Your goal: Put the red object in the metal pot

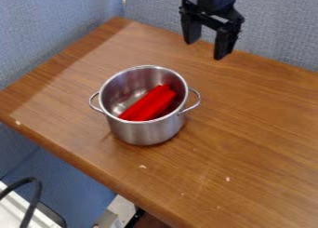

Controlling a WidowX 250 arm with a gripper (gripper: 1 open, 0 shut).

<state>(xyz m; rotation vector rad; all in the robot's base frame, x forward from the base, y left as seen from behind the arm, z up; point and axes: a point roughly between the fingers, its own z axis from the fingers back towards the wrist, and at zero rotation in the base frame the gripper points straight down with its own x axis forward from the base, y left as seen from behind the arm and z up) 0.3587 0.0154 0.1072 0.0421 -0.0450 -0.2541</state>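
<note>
Red block (152,103) sits inside the metal pot (144,105), near your worktop's (236,129) left edge; your tool (210,34) hangs open beyond.

Shiny, smooth metal pot (147,131) on a glossy wood table (236,139)

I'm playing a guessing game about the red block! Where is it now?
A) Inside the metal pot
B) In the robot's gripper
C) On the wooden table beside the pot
A: the red block lies inside the metal pot, while the robot's gripper hangs open, away from it.
</note>
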